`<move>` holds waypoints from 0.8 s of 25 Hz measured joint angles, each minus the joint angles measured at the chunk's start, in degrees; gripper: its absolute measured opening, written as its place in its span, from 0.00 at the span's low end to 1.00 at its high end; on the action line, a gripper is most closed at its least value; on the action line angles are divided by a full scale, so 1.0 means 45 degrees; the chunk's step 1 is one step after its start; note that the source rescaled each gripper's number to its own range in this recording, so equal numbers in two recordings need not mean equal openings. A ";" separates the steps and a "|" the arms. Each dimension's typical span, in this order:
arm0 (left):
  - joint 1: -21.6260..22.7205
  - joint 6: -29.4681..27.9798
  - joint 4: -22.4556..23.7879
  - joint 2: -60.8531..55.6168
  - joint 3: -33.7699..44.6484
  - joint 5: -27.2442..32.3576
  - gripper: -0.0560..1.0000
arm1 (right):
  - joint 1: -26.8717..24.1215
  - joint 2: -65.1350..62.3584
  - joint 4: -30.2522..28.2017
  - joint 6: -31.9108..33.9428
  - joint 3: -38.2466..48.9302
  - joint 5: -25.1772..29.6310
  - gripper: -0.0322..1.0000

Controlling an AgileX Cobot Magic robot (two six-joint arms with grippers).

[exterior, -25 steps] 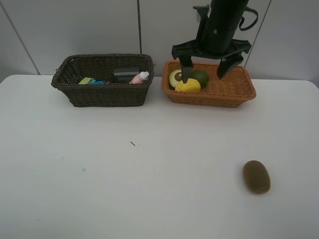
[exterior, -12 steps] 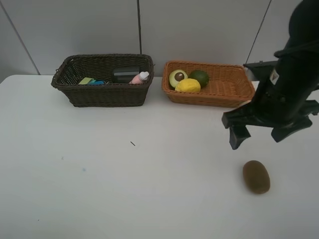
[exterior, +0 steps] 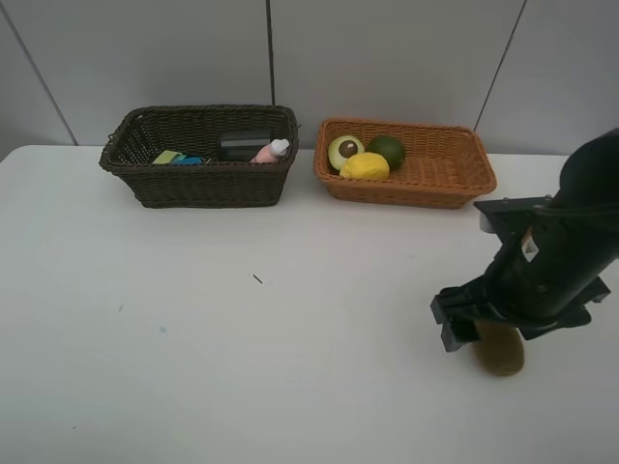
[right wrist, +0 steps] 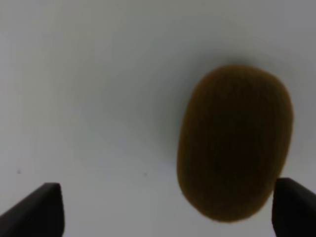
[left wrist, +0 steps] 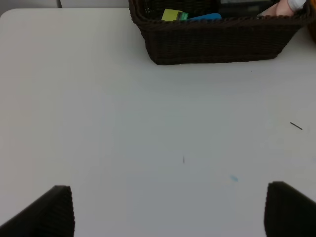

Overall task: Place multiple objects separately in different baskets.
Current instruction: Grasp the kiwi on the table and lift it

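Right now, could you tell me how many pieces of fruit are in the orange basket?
3: halved avocado, yellow lemon in front, dark green fruit beside them, all at the basket's left end. Nothing else shows inside.

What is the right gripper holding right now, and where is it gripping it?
Nothing. The right gripper is open above the brown kiwi, which lies on the table.

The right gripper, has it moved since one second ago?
Yes. The right gripper left the orange basket and came toward the near table edge, over the kiwi.

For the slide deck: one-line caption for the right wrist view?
Open right pincer poised over the brown kiwi lying on the white table, not yet gripped.
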 joint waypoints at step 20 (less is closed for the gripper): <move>0.0000 0.0000 0.0000 0.0000 0.0000 0.0000 0.99 | -0.0030 0.3440 -0.0402 0.0000 0.0074 -0.1437 1.00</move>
